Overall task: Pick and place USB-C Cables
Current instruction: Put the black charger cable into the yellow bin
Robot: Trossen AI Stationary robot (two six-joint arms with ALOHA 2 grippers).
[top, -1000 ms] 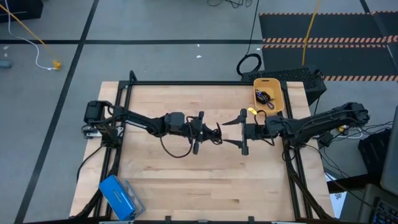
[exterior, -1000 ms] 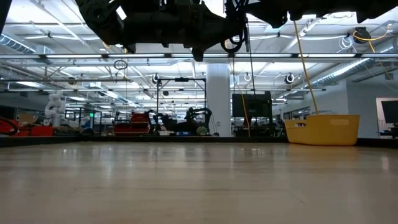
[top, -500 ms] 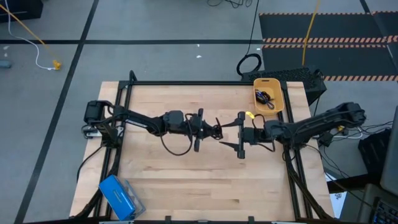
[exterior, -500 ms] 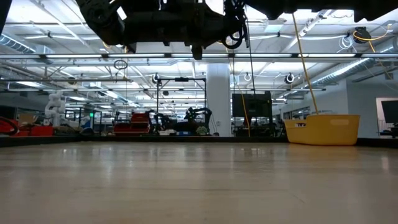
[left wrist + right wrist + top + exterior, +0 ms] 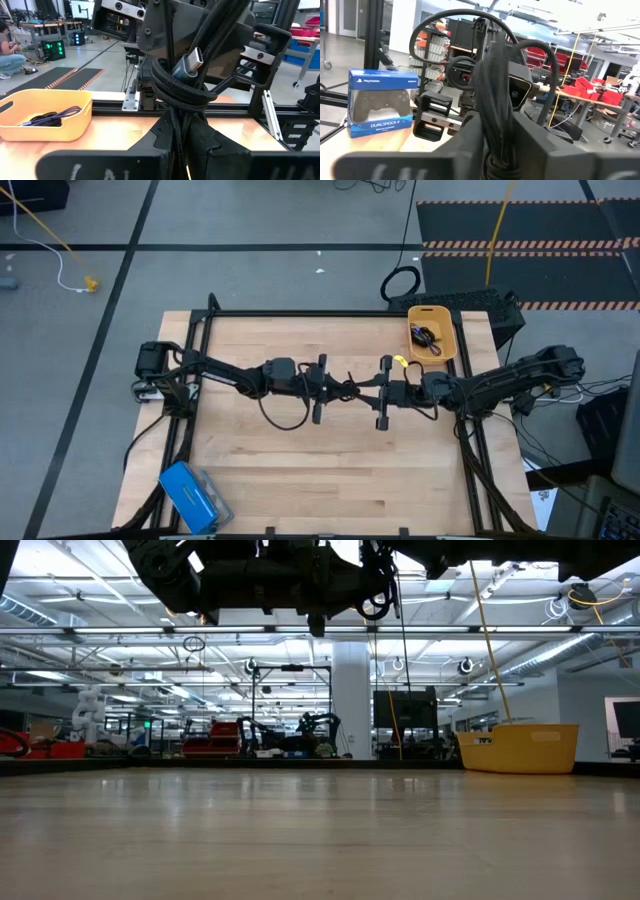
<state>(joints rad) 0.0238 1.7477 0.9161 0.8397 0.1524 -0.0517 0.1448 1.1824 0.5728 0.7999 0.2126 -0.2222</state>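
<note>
High over the middle of the table, my two grippers meet tip to tip. My left gripper (image 5: 343,388) is shut on a black coiled USB-C cable (image 5: 185,85), whose silver-blue plug (image 5: 190,64) sticks out of the wraps. My right gripper (image 5: 364,387) comes from the opposite side and is shut on the same black bundle (image 5: 492,90). The yellow bin (image 5: 446,315) stands at the table's far right. A black cable and a purple one (image 5: 47,117) lie on its floor. My left gripper pinches the black coil between its two fingers, on the strands just below the wrapped waist (image 5: 176,117). The fingers lie level and come from the table's left. The coil stands up past the fingers, lifted clear of the table. My right gripper has the coil's straight run of strands (image 5: 495,125) between its two fingers. The fingers lie level and come from the table's right. The bundle rises past the fingers, clear of the table, while the left gripper holds it too.
A blue game-controller box (image 5: 190,492) lies at the near left corner of the table. A large black ring-shaped cable loop (image 5: 400,283) lies on the floor beyond the far edge. A black frame (image 5: 300,313) runs along the table's far edge and sides.
My right gripper has moved toward the table's left, up to the left gripper. Its fingers have gone from wide open to shut around the black cable. The left gripper and the cable have kept still.
</note>
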